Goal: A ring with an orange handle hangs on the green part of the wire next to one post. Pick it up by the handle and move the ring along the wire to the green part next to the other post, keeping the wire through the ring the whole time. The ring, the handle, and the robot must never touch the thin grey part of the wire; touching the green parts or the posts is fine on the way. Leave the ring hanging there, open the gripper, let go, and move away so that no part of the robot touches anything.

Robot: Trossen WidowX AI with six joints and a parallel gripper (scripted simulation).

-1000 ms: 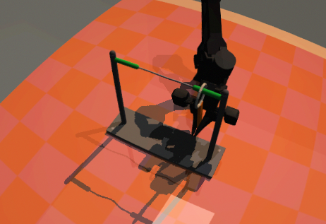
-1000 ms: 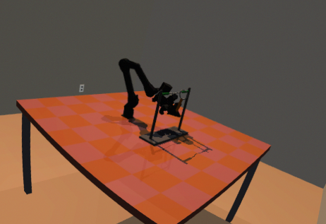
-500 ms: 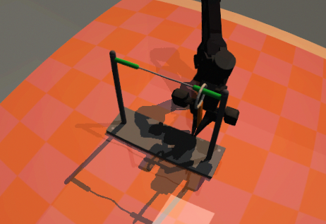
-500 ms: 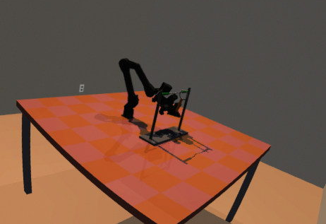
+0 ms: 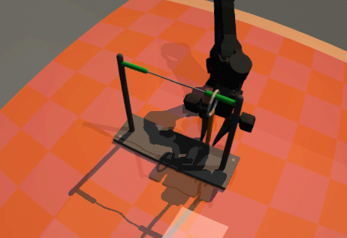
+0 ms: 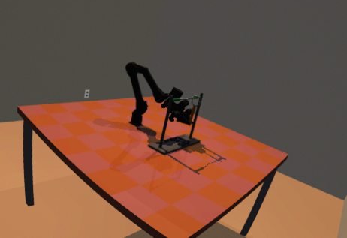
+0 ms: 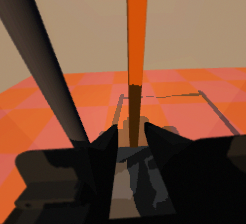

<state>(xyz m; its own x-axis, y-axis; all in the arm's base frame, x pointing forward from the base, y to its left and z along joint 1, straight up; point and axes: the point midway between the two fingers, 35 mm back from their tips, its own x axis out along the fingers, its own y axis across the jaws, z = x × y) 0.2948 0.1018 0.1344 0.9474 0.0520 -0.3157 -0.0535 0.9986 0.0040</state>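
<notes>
The ring [image 5: 210, 115] hangs around the green part [image 5: 228, 100] [image 6: 196, 97] next to the right post [image 5: 232, 133] [image 7: 49, 65], nearer that part's inner end. Its orange handle [image 5: 209, 125] [image 6: 193, 113] [image 7: 137, 45] hangs down. My gripper [image 5: 208, 143] [image 7: 130, 127] is open around the lower handle, with a gap on each side in the wrist view. The thin grey wire [image 5: 176, 81] runs to the other green part [image 5: 135, 67] [image 6: 176, 99] at the left post [image 5: 126, 95] [image 6: 166, 125]. Exact contact between ring and wire is too small to tell.
Both posts stand on a dark base plate [image 5: 137, 125] [image 6: 154, 146] on the checkered table. The right post is close beside my gripper. The arm [image 5: 225, 20] [image 6: 137, 91] reaches in from behind the wire. Shadows fall across the plate and table.
</notes>
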